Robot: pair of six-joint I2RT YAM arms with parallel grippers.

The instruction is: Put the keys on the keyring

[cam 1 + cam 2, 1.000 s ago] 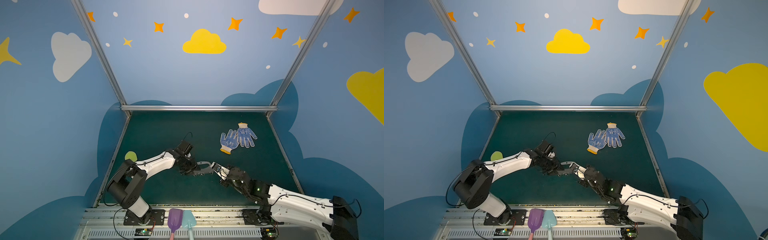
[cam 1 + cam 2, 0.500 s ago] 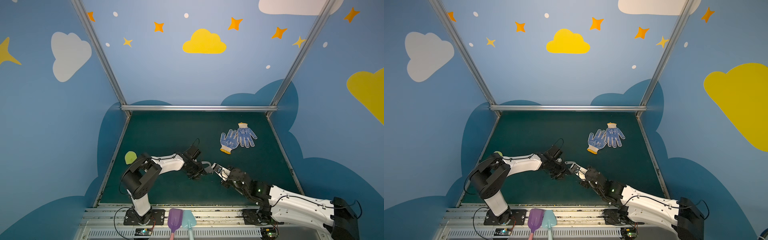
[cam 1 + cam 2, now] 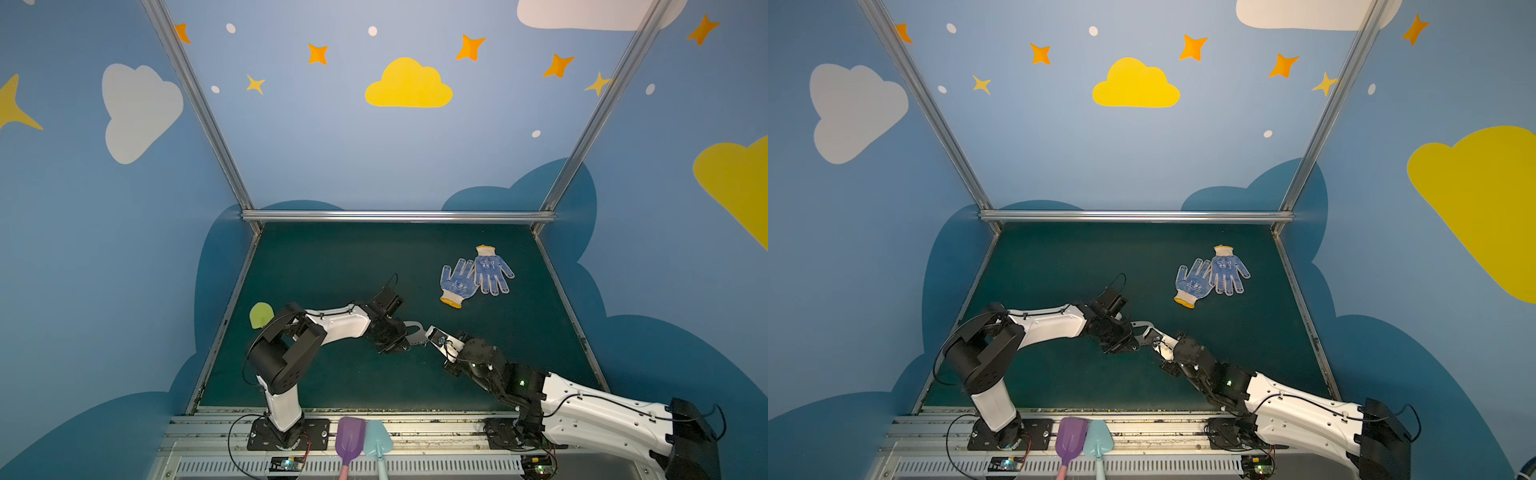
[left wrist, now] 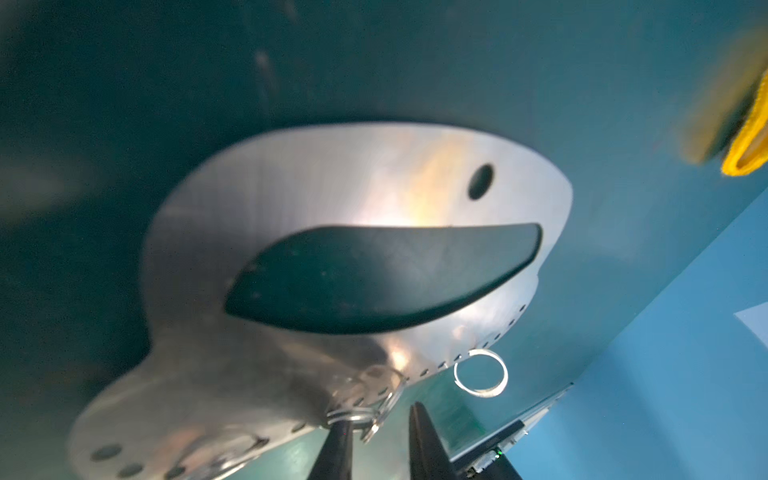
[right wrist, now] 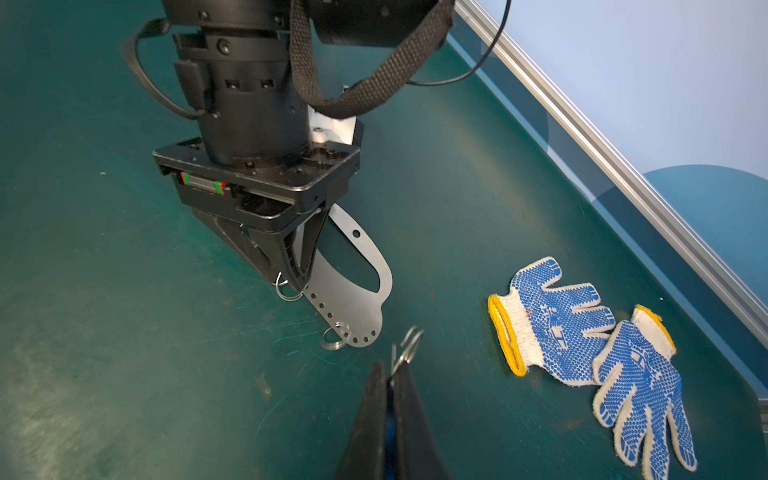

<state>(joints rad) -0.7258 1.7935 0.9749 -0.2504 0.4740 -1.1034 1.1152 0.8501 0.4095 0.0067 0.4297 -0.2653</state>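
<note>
The keyring, a flat grey plate with a long slot, stands tilted over the table. It is about midway between the left and right edges and nearer the front edge than the back. In both top views the keyring sits between the two grippers.

The left gripper reaches down to the keyring's holed edge, its tips right beside a small ring hanging there. In the left wrist view a narrow gap shows between its fingers. Blur hides whether they clamp the keyring, so its grip cannot be told. A second ring hangs from the keyring's low end, close to the table.

The right gripper comes in from the front right, its jaws pressed together on the keys. A metal loop sticks out past the tips and a strip of blue shows between the fingers. The keys are just beside the keyring's low end, apart from it.

Two blue-dotted gloves lie overlapping near the right edge, toward the back. A yellow-green piece lies at the left edge.
</note>
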